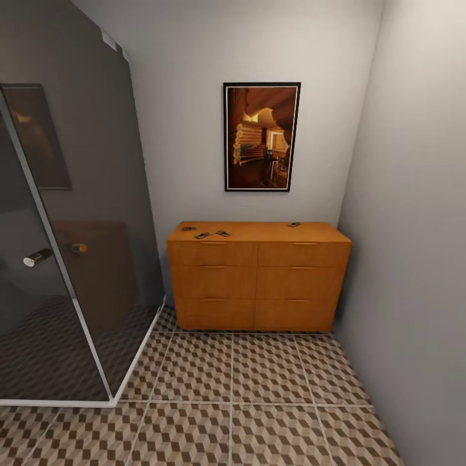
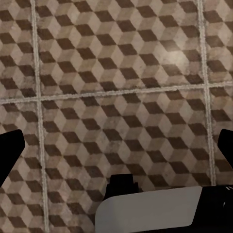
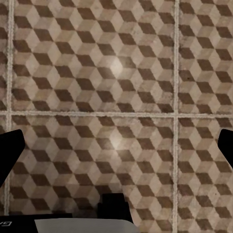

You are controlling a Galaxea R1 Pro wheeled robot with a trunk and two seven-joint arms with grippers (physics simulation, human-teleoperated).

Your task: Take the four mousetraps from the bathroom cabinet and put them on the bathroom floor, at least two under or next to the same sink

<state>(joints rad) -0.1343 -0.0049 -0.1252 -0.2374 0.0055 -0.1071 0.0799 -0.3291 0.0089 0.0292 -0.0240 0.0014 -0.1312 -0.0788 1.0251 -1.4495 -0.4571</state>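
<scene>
All four mousetraps (image 1: 222,233) lie on top of the cabinet (image 1: 257,282), unreached, while both claws, left (image 2: 116,145) and right (image 3: 116,145), hang wide and empty over the bathroom floor (image 1: 259,401).

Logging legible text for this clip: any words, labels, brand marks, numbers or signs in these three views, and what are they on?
No text can be read with certainty.
Right wrist view: a pale mark on the dark arm housing at the frame edge, cut off and too small to read.
The picture on the wall shows a log interior and carries no lettering.
The cabinet, the mousetraps and the bathroom floor carry no markings.
</scene>
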